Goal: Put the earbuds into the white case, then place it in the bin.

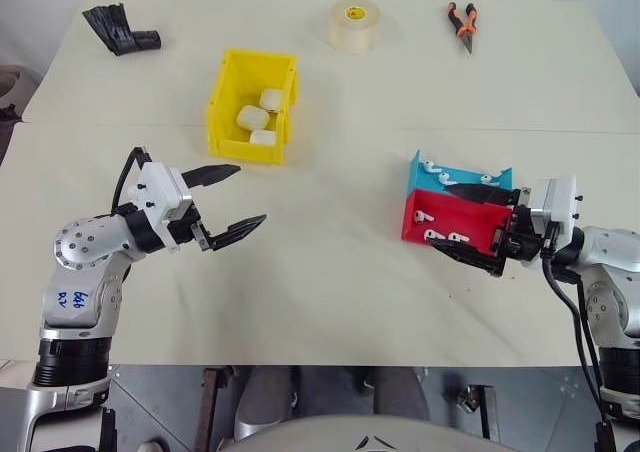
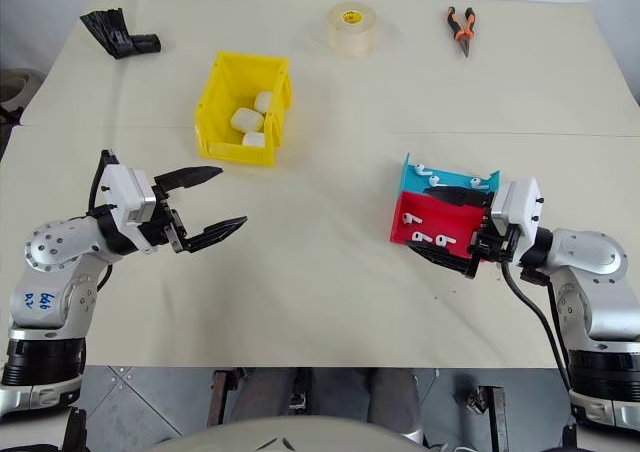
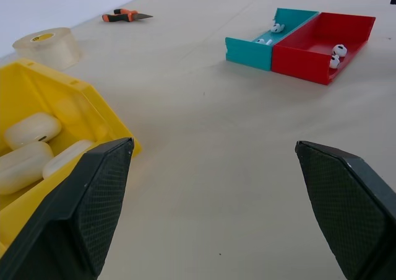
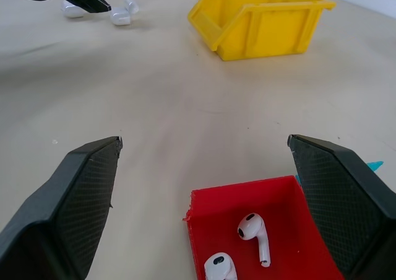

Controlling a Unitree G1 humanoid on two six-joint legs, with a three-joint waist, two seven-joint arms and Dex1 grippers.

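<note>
The right gripper (image 1: 478,227), its black fingers spread wide and empty, hovers over the shallow red plastic tray (image 1: 470,218), where two tiny glossy white earbuds (image 4: 253,230) lie just below and between its fingers. This looks like the earbud pick-up: it must lower and pinch one. The left gripper (image 1: 232,200), also spread and empty, waits beside the tall-walled yellow plastic bin (image 1: 225,97), which holds several rounded white cases (image 1: 250,118).

The earbuds (image 4: 254,233) are glossy white plastic, the bin (image 1: 251,105) and red tray (image 4: 260,202) smooth, faintly shiny plastic, the desk (image 1: 330,272) matt cream, and each tool's fingers (image 3: 93,199) finely cross-hatched black.
</note>
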